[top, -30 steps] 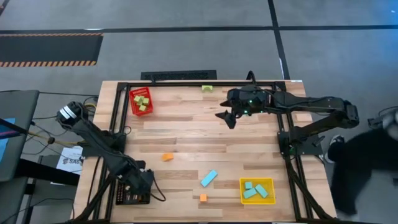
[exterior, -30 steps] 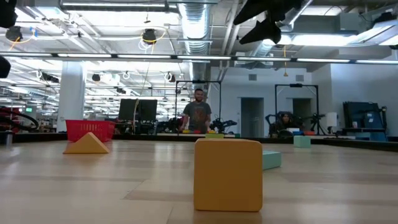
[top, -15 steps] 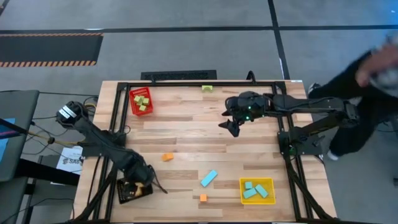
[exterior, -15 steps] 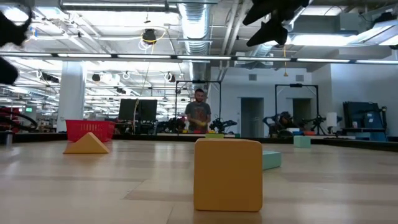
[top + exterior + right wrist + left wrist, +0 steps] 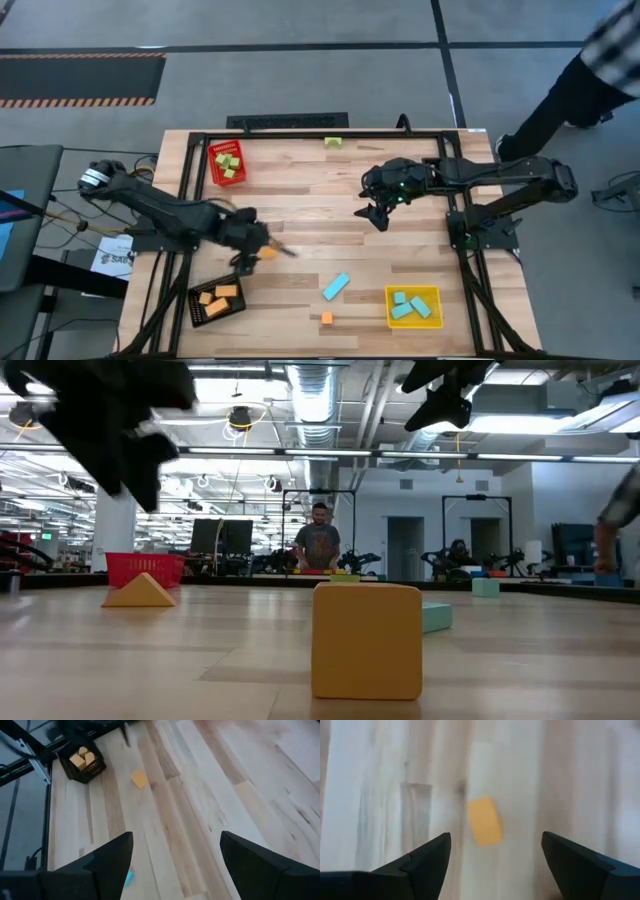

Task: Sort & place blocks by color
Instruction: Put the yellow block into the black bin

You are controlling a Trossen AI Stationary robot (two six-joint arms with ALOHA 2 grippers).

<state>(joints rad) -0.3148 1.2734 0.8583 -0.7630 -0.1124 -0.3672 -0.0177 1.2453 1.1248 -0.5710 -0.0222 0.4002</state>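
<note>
Hovering left tool above orange block

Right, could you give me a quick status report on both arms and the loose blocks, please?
Left gripper open above orange block. Right gripper open, empty, hovering mid-table. Cyan bar, orange cube, green block unsorted. Nothing in the way.

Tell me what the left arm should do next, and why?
Probably lower the left gripper straight down onto the orange block. Its fingers are open and empty, and the block lies loose on the table between them in the wrist view. The black bin already holds other orange blocks.
</note>
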